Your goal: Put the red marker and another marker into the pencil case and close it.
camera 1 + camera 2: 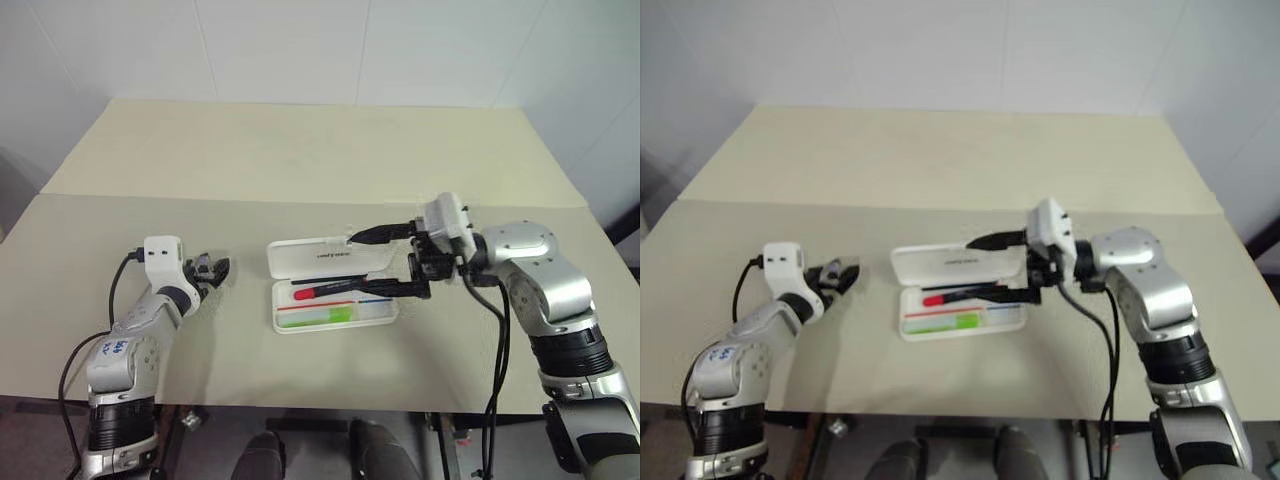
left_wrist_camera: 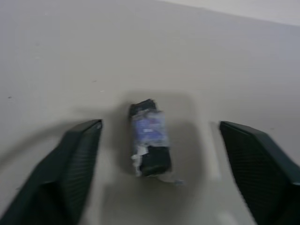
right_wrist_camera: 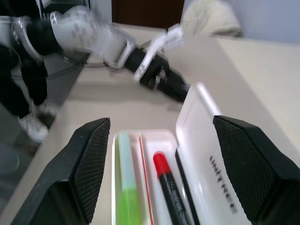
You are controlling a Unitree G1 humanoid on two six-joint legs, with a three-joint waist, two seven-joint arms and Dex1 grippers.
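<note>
The white pencil case (image 1: 380, 313) lies open at mid-table, its lid (image 1: 318, 257) tilted up and leaning back on the far side. In its tray lie the red marker (image 1: 329, 289) with its black end and, nearer me, the lime-green highlighter (image 1: 326, 317). My right gripper (image 1: 385, 263) is open and points left over the case's right end, one finger above the lid, the other above the tray; the right wrist view shows marker (image 3: 165, 185) and highlighter (image 3: 126, 187) between its fingers (image 3: 89, 164). My left gripper (image 1: 213, 268) is open, low over the table left of the case.
A small dark block with a bluish-white label (image 2: 150, 138) lies on the table between the left gripper's fingers, touching neither. The beige table (image 1: 300, 160) has a seam across its middle and open room behind the case. A white wall stands beyond the far edge.
</note>
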